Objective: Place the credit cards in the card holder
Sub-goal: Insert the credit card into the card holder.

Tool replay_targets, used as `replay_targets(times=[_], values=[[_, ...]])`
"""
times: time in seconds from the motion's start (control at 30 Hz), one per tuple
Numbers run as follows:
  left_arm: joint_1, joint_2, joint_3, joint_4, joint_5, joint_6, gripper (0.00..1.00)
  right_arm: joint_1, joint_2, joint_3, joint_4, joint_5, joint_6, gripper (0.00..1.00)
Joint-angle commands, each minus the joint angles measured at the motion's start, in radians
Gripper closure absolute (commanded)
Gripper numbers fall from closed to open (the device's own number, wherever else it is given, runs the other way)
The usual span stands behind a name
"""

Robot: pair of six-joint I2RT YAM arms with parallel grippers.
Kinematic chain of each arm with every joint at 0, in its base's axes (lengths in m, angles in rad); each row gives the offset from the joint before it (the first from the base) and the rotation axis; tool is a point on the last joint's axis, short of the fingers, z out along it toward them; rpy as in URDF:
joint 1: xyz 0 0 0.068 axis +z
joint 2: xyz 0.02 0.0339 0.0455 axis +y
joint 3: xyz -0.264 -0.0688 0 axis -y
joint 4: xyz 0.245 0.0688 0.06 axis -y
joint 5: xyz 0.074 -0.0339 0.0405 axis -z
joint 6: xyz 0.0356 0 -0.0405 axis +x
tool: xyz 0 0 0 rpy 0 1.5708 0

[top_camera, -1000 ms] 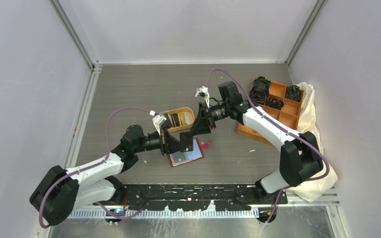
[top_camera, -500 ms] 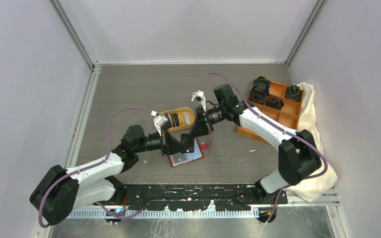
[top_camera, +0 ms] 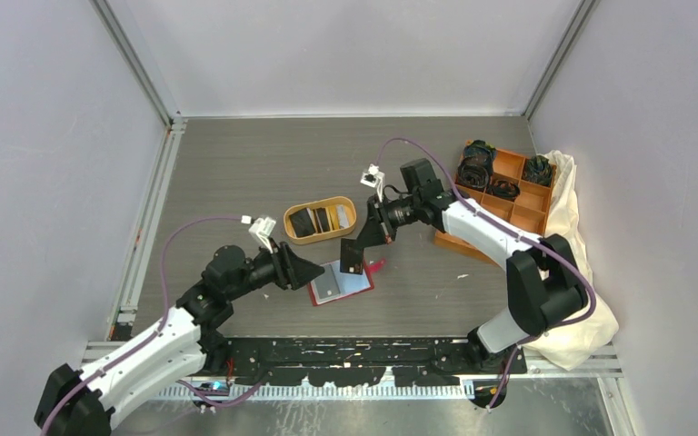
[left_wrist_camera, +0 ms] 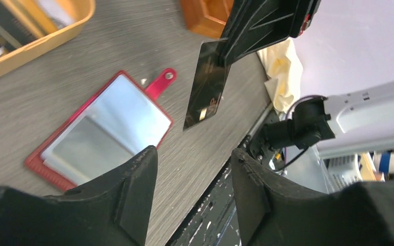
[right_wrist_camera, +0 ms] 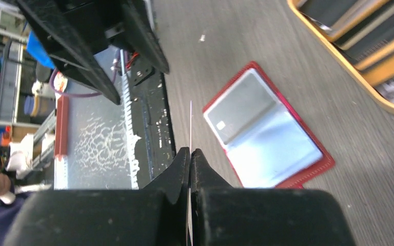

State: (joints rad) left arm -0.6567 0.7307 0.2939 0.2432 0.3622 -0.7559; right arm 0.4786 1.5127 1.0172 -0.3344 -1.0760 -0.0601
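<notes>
My right gripper [top_camera: 368,238] is shut on a black credit card [top_camera: 353,258] and holds it roughly flat, well above the table. In the right wrist view the card [right_wrist_camera: 191,123] shows as a thin line sticking out from the closed fingertips [right_wrist_camera: 183,159]. The card holder [top_camera: 341,282] lies open on the table below it, red with pale lining [right_wrist_camera: 264,130]. My left gripper [top_camera: 318,272] stands open with nothing in it, just left of the card holder [left_wrist_camera: 102,128], facing the held card [left_wrist_camera: 208,84]. More credit cards [top_camera: 314,221] lie in the orange oval tray.
The orange oval tray [top_camera: 285,221] sits just behind the card holder. An orange compartment box [top_camera: 509,195] with black coiled bands stands at the right, beside a cream cloth [top_camera: 574,238]. The black base rail [top_camera: 363,350] runs along the near edge.
My left gripper has opened, let go of the card and pulled back to the left. My right gripper has shut on the card and now holds it alone.
</notes>
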Motion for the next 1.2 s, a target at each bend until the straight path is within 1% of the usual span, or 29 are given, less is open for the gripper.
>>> replay_targets(times=[0.0, 0.07, 0.17, 0.33, 0.43, 0.57, 0.83, 1.17], values=[[0.002, -0.119, -0.058, -0.160, -0.173, -0.075, 0.44, -0.009, 0.052, -0.027, 0.145, 0.077, 0.148, 0.99], [0.002, -0.150, -0.073, -0.186, -0.199, -0.094, 0.42, -0.005, 0.086, -0.026, 0.151, 0.102, 0.160, 0.99], [0.001, -0.148, -0.085, -0.198, -0.225, -0.122, 0.41, -0.004, 0.125, -0.036, 0.188, 0.137, 0.202, 0.99], [0.001, -0.050, -0.085, -0.174, -0.243, -0.164, 0.41, 0.002, 0.198, -0.040, 0.231, 0.154, 0.257, 0.99], [0.002, 0.036, -0.067, -0.170, -0.242, -0.170, 0.42, 0.009, 0.235, -0.034, 0.235, 0.153, 0.269, 0.99], [0.002, 0.111, -0.051, -0.165, -0.241, -0.171, 0.44, 0.023, 0.269, -0.026, 0.232, 0.152, 0.273, 0.99], [0.002, 0.192, -0.043, -0.163, -0.257, -0.151, 0.49, 0.028, 0.294, -0.014, 0.214, 0.150, 0.269, 0.99], [0.002, 0.317, 0.008, -0.156, -0.237, -0.121, 0.56, 0.027, 0.305, 0.001, 0.157, 0.203, 0.234, 0.99]])
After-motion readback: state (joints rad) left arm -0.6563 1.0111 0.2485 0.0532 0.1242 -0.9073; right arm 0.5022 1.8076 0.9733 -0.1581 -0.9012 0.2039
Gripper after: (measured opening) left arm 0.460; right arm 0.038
